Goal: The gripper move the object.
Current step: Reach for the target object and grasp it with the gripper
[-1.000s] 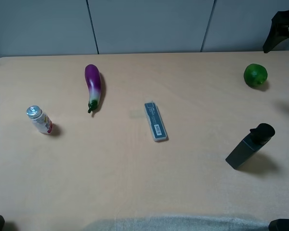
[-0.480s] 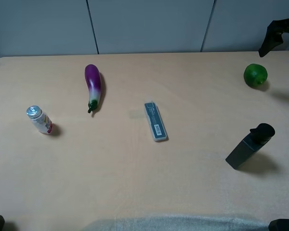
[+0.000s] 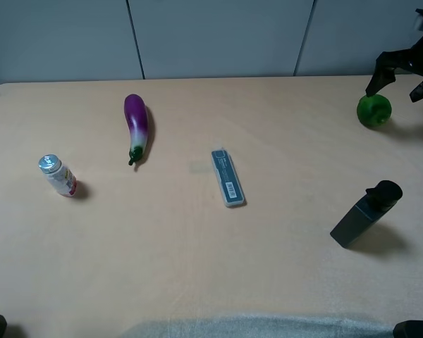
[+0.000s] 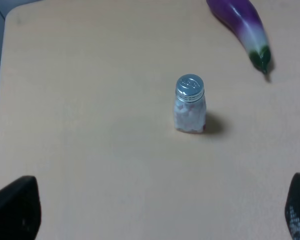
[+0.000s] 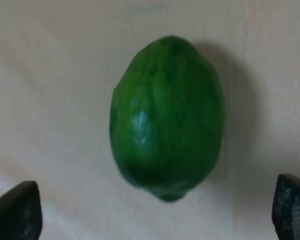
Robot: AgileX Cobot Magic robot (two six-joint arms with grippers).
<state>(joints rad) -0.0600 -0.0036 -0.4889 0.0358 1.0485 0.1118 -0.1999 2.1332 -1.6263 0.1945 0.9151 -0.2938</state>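
Right gripper hovers, fingers spread, over the green fruit resting on the bench beyond the black bottle; judged light, firm, glossy-slick and roll-prone, best pinched across its widest middle.

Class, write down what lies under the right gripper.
The green fruit sits on the table below the open right gripper. The patch of table beneath the fruit is hidden.
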